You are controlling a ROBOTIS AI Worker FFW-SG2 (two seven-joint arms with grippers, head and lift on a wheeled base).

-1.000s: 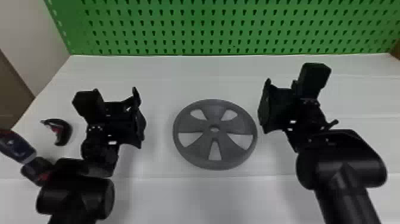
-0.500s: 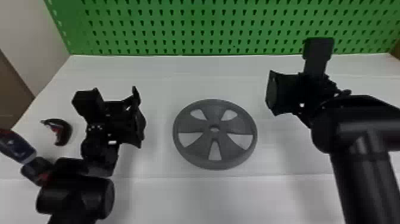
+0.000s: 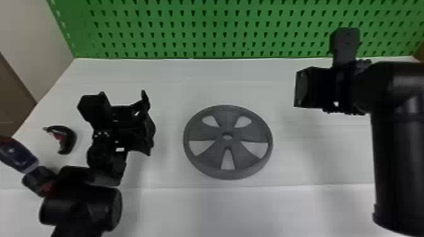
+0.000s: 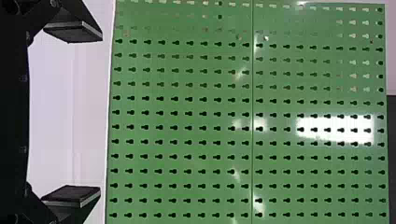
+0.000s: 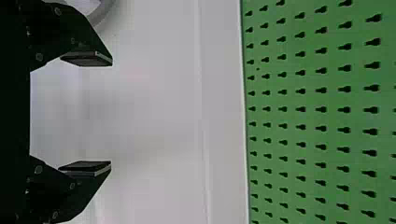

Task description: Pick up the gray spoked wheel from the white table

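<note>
Right claw drawing away, left claw still, by the look of it: gray five-spoked wheel (image 3: 227, 142) flat on the white counter (image 3: 170, 94), between left claw (image 4: 99, 113) and right claw (image 5: 111, 112), apart from both. Held wide on the left, with nothing between the fingers, just beside the wheel. Only part open on the right, empty too, but farther off and nearer the green perforated board (image 3: 195, 28).

Likely to handle as stiff molded plastic, fairly light for its breadth, hard to crush, perhaps slippery along the smooth, curved rim. Best to take hold at opposite sides of that thick rim, with one finger down through an opening and the other outside, rather than pinch the hub. Given the low profile, bring the fingertips close to the counter without scraping. Lift evenly from both sides; from one side only, expect a twist or droop at the far edge.
</note>
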